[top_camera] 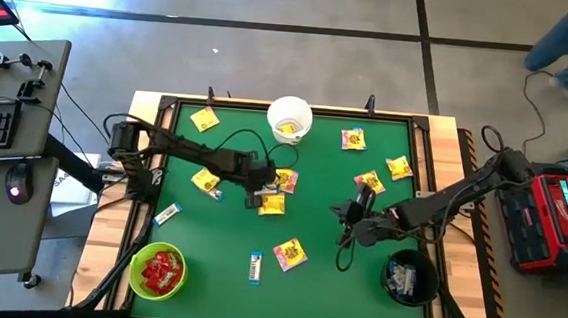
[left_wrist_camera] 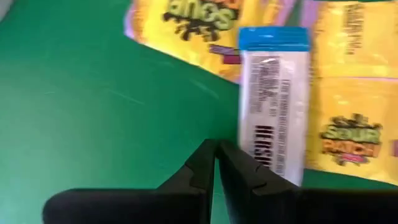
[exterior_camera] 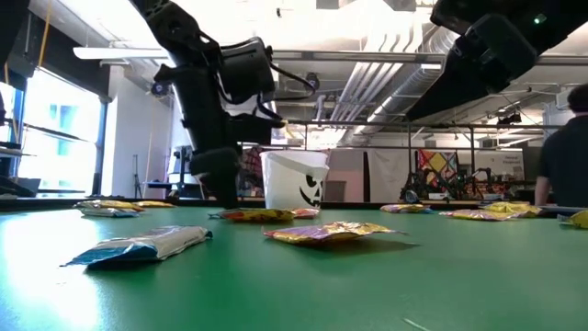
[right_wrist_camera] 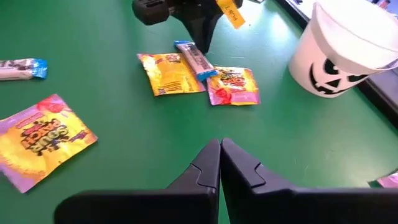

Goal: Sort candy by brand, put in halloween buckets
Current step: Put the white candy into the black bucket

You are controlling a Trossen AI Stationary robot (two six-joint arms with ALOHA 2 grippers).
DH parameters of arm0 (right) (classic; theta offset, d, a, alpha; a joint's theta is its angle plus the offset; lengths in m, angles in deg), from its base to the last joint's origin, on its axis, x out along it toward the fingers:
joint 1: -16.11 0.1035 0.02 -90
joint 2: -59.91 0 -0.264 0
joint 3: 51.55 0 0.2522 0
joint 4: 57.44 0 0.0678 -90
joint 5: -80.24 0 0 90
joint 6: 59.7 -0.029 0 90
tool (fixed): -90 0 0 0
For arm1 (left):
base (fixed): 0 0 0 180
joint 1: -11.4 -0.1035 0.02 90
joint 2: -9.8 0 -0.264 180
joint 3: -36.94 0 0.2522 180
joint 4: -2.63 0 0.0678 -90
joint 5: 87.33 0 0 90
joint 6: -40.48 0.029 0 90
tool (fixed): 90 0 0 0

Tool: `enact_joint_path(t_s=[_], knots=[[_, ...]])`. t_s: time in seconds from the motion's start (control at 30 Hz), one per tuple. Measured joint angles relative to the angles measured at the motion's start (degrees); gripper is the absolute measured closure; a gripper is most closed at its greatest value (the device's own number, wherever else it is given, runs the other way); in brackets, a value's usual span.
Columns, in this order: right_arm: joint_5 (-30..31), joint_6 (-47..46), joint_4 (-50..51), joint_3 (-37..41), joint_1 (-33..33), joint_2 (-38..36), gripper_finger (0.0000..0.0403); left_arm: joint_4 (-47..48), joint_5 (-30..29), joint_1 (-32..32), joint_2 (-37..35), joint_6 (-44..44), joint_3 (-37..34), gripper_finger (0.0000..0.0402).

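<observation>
My left gripper point(top_camera: 262, 190) points down at mid-table, fingers shut point(left_wrist_camera: 215, 157), right beside the near end of a white-and-blue bar point(left_wrist_camera: 273, 93). That bar lies flat between two yellow packets point(right_wrist_camera: 169, 73) point(right_wrist_camera: 233, 85). My right gripper point(top_camera: 345, 215) hangs shut point(right_wrist_camera: 219, 152) over bare green mat, right of centre, touching nothing. The white bucket point(top_camera: 290, 117) stands at the far edge with yellow candy inside. The lime green bucket point(top_camera: 158, 271), near left, holds red packets. The black bucket point(top_camera: 411, 278), near right, holds bars. My left gripper's shut fingers come from above, slanting, with one fingertip point(left_wrist_camera: 249, 171) next to the bar's near end point(left_wrist_camera: 270, 158). Nothing shows between the fingers. I cannot tell whether they touch the bar, which lies over the edges of the two packets.
More yellow packets lie scattered on the mat point(top_camera: 205, 119) point(top_camera: 205, 182) point(top_camera: 354, 139) point(top_camera: 399, 168) point(top_camera: 289, 253). Two other bars lie near the front point(top_camera: 254, 266) and at the left point(top_camera: 168, 213). A raised frame point(top_camera: 168, 101) rims the mat.
</observation>
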State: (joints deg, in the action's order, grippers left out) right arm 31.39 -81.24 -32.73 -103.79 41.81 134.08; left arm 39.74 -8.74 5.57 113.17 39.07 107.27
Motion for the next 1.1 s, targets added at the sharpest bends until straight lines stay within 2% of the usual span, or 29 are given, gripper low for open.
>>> enact_joint_path(t_s=[0.23,0.33,0.6,0.73,0.9,1.1], knots=[[-6.86,1.1,-0.91,0.0,0.31,0.02,0.0403,-1.9,5.73,6.1,0.02,-1.2,0.02,0.0385],[-7.53,1.68,-1.83,0.0,0.32,0.02,0.0403,-4.39,8.08,8.99,0.43,-1.49,0.02,0.0385],[-15.48,2.37,-4.65,0.0,-0.06,2.87,0.0403,-9.67,8.36,13.27,0.92,-2.91,-0.04,0.0385],[-15.72,4.96,-12.56,-0.02,-2.53,9.09,0.0403,-9.94,6.89,14.79,0.87,-2.57,-0.04,0.0385],[-16.45,7.51,-22.23,-0.35,-8.15,16.11,0.0403,-6.69,-0.67,16.8,0.47,-5.67,-0.02,0.0389],[-22.52,11.42,-28.95,-4.51,-13.65,24.08,0.0403,-5.68,-1.58,18.13,-0.15,-6.99,-0.09,0.04]])
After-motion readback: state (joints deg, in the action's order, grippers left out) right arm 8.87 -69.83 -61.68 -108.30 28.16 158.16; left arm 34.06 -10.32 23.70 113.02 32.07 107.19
